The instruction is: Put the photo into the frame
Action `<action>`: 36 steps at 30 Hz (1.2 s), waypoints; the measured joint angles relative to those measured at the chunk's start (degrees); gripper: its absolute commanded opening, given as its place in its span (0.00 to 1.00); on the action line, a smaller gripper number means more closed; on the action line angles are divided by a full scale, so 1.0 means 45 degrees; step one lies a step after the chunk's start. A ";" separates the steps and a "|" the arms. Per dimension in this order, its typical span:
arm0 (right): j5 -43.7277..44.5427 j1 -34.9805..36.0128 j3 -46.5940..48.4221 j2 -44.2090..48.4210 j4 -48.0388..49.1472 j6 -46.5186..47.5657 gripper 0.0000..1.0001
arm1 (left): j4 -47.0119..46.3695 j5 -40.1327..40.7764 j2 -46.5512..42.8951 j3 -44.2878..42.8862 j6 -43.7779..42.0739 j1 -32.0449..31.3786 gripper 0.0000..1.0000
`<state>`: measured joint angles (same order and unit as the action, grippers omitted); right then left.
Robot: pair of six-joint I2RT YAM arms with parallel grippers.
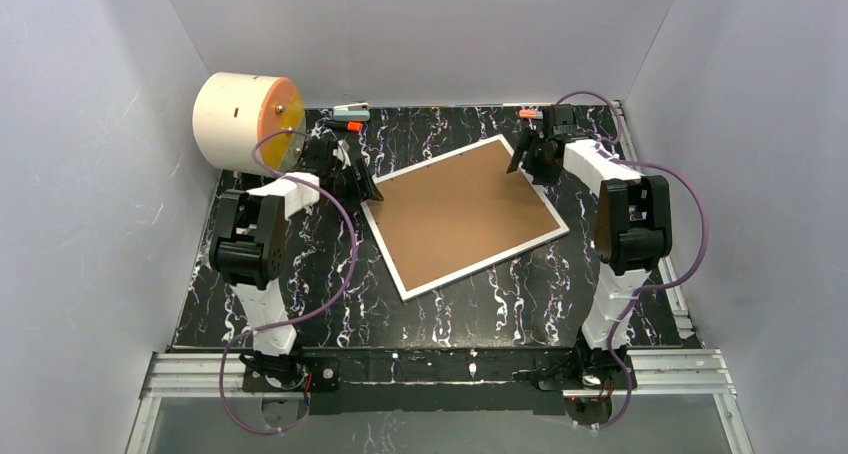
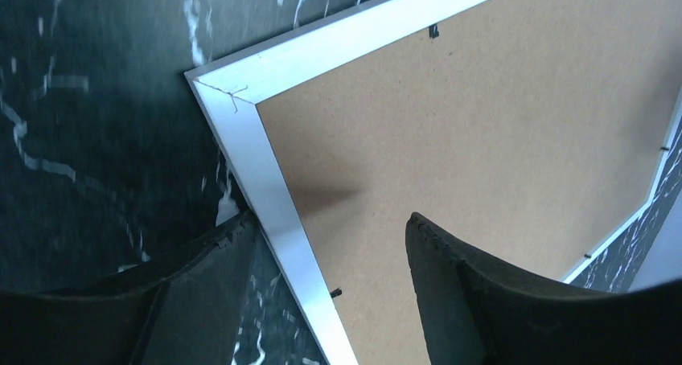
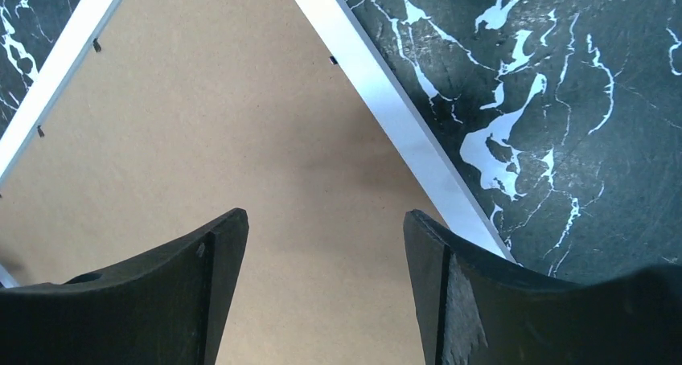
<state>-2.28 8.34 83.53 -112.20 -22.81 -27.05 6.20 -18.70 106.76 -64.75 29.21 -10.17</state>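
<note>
Left claw (image 2: 331,220) open astride the white left edge of the frame (image 1: 460,214), right claw (image 3: 326,216) open over its far right corner, frame flat on the counter (image 1: 560,294), brown back up, long axis slanting from near left to far right.

The frame (image 1: 462,212) lies flat, back upward, at mid-counter (image 1: 520,304), turned askew so one corner points to the far side. The left pincer (image 1: 362,182) sits at the frame's left corner, one finger (image 2: 201,301) outside the edge, the other over the back. The right pincer (image 1: 527,159) hangs over the far right edge. A drum (image 1: 245,119) lies on its side in the far left corner, behind the left arm.
</note>
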 measured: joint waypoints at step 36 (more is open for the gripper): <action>-0.2205 -0.1855 -0.3871 0.1739 -0.0146 -0.1302 0.77 | -0.1020 -0.1035 -0.0471 0.1137 0.0665 0.0180 0.63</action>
<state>-12.21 -0.01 66.11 -104.38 -23.46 -32.91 1.61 -23.35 104.64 -59.64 32.21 -9.37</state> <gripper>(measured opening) 0.753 0.576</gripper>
